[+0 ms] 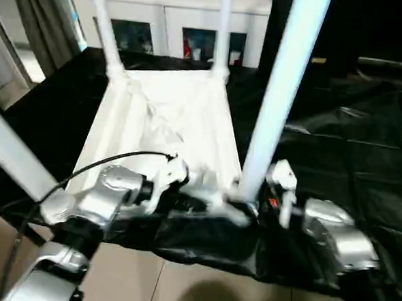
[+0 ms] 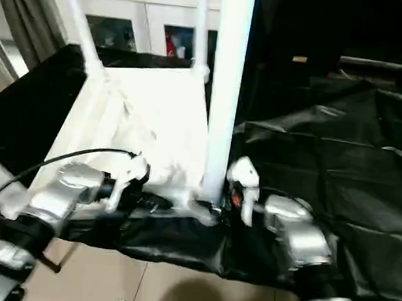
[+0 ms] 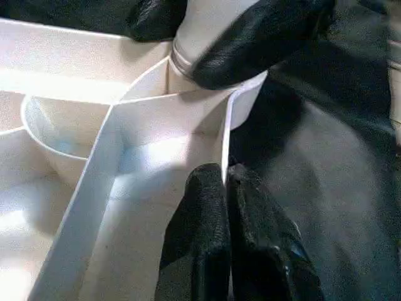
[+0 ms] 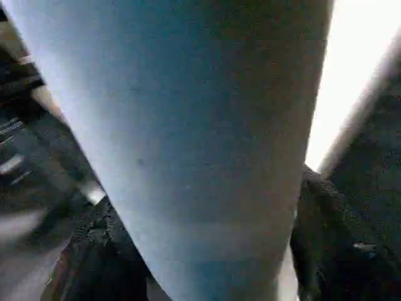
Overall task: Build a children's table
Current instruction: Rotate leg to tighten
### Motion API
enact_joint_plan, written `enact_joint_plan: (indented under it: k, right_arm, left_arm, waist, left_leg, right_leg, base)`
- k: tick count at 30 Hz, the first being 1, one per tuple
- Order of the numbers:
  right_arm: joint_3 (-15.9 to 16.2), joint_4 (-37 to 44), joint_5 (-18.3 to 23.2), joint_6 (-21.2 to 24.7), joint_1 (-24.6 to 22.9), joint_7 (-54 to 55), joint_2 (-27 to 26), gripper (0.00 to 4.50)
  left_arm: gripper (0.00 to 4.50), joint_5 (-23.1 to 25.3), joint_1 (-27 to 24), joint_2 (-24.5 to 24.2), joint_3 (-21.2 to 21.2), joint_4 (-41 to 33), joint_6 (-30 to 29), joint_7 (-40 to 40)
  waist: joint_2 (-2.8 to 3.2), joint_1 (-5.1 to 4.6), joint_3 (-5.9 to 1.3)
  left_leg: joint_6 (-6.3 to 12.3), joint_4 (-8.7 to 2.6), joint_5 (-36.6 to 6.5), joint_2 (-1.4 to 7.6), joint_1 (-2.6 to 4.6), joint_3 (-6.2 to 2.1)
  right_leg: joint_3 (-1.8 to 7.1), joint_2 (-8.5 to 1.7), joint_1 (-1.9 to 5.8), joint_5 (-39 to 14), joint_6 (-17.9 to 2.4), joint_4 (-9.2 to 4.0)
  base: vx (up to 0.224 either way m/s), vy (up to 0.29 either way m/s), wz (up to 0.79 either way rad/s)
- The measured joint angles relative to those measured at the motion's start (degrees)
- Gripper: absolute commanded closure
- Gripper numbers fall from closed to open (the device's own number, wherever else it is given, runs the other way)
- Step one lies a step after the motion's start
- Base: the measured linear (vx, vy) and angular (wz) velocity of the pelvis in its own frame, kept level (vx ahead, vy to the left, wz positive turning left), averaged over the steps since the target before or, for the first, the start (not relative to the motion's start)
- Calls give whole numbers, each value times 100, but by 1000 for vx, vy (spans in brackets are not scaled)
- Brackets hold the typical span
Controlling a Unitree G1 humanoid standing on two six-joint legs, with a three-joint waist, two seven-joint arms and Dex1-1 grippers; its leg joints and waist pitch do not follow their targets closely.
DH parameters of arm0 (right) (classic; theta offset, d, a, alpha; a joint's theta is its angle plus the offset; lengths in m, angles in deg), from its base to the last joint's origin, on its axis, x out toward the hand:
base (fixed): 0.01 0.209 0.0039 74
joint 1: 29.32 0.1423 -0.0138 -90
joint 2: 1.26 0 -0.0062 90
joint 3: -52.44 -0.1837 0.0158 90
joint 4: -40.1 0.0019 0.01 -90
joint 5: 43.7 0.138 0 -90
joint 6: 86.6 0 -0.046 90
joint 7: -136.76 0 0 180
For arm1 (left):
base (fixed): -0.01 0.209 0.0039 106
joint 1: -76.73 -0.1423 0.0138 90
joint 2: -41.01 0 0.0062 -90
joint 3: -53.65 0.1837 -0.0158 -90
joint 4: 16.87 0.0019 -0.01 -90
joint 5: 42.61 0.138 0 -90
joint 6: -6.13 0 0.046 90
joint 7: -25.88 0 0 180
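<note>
- My left gripper pinched tight on the table top rim (thin, stiff plastic).
- My right gripper straddles the leg base, grip uncertain; light, slick tube, hold low.

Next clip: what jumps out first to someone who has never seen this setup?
A white table top lies upside down on a black sheet, with two legs standing in its far corners. Nearest the robot, a thick white leg rises from the near right corner socket. The right gripper grasps its base, while the left gripper pinches the top's thin rim wall.
</note>
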Motion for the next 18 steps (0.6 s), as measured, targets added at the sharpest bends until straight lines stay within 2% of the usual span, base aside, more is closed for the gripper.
enact_joint_plan:
  k: [6,8,11,12,14,18]
  right_arm:
    - [-410,-453,-311,-16,337,2001,-688,207]
    - [-444,-559,-345,-30,417,2341,-763,207]
    - [-445,-663,-418,-159,445,2363,-777,207]
    - [-467,-658,-397,-197,422,2328,-778,172]
    - [-551,-586,-327,-195,348,2165,-777,135]
    - [-554,-334,-189,-46,214,1448,-590,108]
  left_arm:
    - [450,308,257,577,-51,421,41,-1198]
    - [450,369,307,696,-50,497,46,-1408]
    - [450,381,322,735,-50,558,80,-1472]
    - [450,382,323,747,-49,570,93,-1471]
    - [450,382,323,751,-39,569,98,-1429]
    - [450,361,318,627,-40,511,97,-1085]
  waist:
    - [2,-122,-1]
    - [3,-142,-1]
    - [18,-150,-9]
    - [28,-150,-15]
    - [32,-150,-20]
    - [35,-148,-24]
  left_leg:
    - [-2,-22,2,-12,11,-6]
    - [-2,-22,2,-19,10,-7]
    - [-1,-35,2,-22,9,-9]
    - [0,-55,2,-28,8,-9]
    - [3,-68,4,-41,10,-7]
    - [4,-69,5,-40,10,-9]
  right_leg:
    - [4,0,1,-4,7,-28]
    - [10,-2,3,-6,9,-34]
    - [6,-3,12,-6,9,-77]
    - [7,-3,19,-6,9,-108]
    - [17,-7,26,-4,7,-119]
    - [14,-6,31,8,3,-111]
  base:
    - [0,0,0]
    - [0,0,0]
    - [0,0,0]
    - [0,0,0]
    - [0,0,0]
    - [0,0,0]
